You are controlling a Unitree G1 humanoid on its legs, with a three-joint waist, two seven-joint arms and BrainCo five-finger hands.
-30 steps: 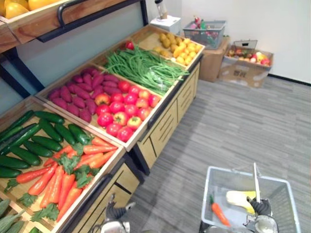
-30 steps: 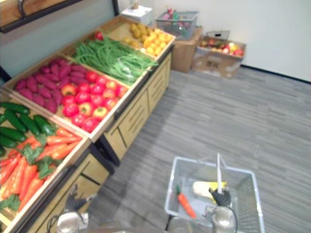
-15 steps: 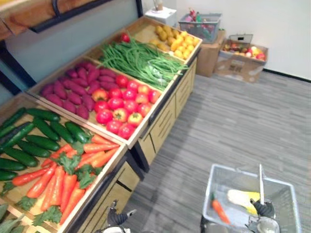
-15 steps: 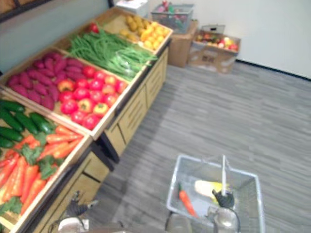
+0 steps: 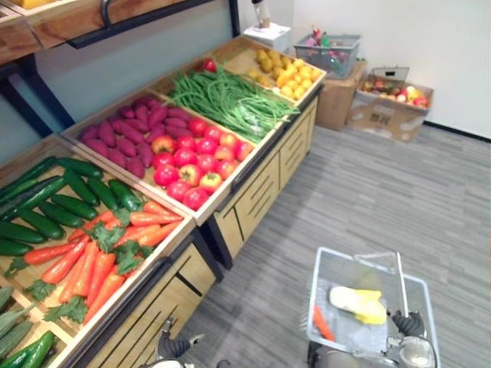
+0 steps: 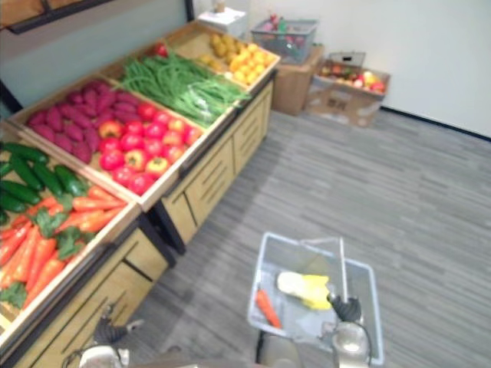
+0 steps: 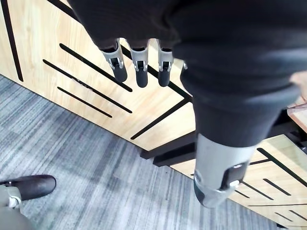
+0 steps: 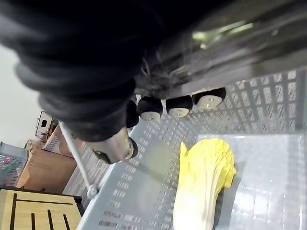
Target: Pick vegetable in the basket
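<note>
Right hand (image 5: pixel 407 325) sits at the near right, fingers (image 8: pixel 179 106) curled and clamped round the handle (image 5: pixel 398 277) of the wire basket (image 5: pixel 321 285). Basket hangs level over the grey floor, right of the stand. I judge the carry grip keeps its open top facing up, ready to receive.

Basket contents: one carrot (image 5: pixel 321 323) along the left wall and a pale yellow cabbage (image 5: pixel 357 303) across the middle, the two apart. So the basket is partly loaded.

Left hand (image 5: pixel 173 348) is low at the near left, fingers (image 7: pixel 141 73) straight and slightly apart, holding nothing. It hangs just in front of the wooden drawer fronts (image 7: pixel 91 91), below the crates, so a pick needs a lift first.

Stock on the stand, near to far: cucumbers (image 5: pixel 70 204) and carrots (image 5: pixel 90 270), then tomatoes (image 5: pixel 192 164) beside purple roots (image 5: pixel 126 138), then green beans (image 5: pixel 230 103). Nearest the free hand is the carrot crate, my likely next target. Risk: basket swinging while I reach.
</note>
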